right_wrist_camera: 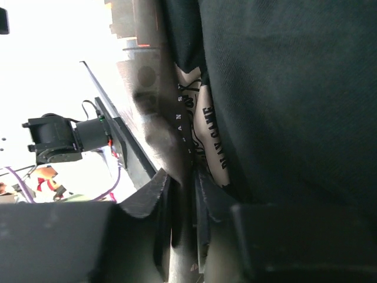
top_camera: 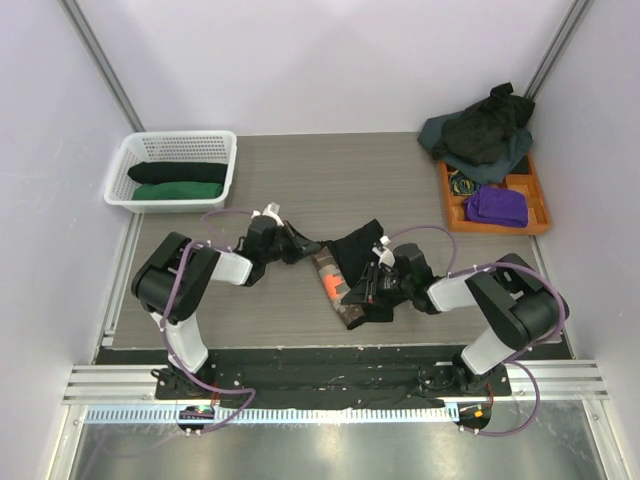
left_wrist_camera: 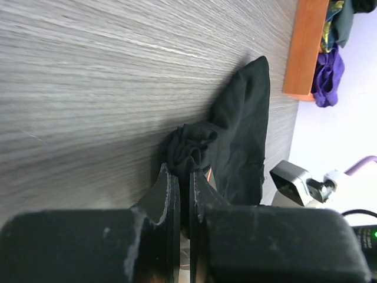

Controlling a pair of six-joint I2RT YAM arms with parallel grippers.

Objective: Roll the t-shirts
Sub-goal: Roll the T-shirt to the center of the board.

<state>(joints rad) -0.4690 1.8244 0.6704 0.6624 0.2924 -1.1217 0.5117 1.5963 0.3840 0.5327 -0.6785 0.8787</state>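
**Claw and T-Shirt Positions, by View**

Top view: the black t-shirt (top_camera: pixel 362 243) lies in the middle of the desk (top_camera: pixel 300 190), partly rolled, with its printed side showing. The left claw (top_camera: pixel 298 248) meets the edge nearest the left arm. The right claw (top_camera: pixel 372 285) sits at the opposite side. Two rolled shirts (top_camera: pixel 178 182) lie in the white basket (top_camera: pixel 135 150) at far left. A pile of shirts (top_camera: pixel 480 130) lies at far right.

Left wrist view: the left claw (left_wrist_camera: pixel 179 172) is pressed together, pinching a bunched fold of the black t-shirt (left_wrist_camera: pixel 244 124). The cloth spreads away toward the orange tray (left_wrist_camera: pixel 303 47).

Right wrist view: the right claw (right_wrist_camera: pixel 182 186) has its fingers near together beside the lettered print (right_wrist_camera: pixel 203 132). Blur hides whether they pinch cloth. The black t-shirt (right_wrist_camera: pixel 283 88) fills the right of this view.
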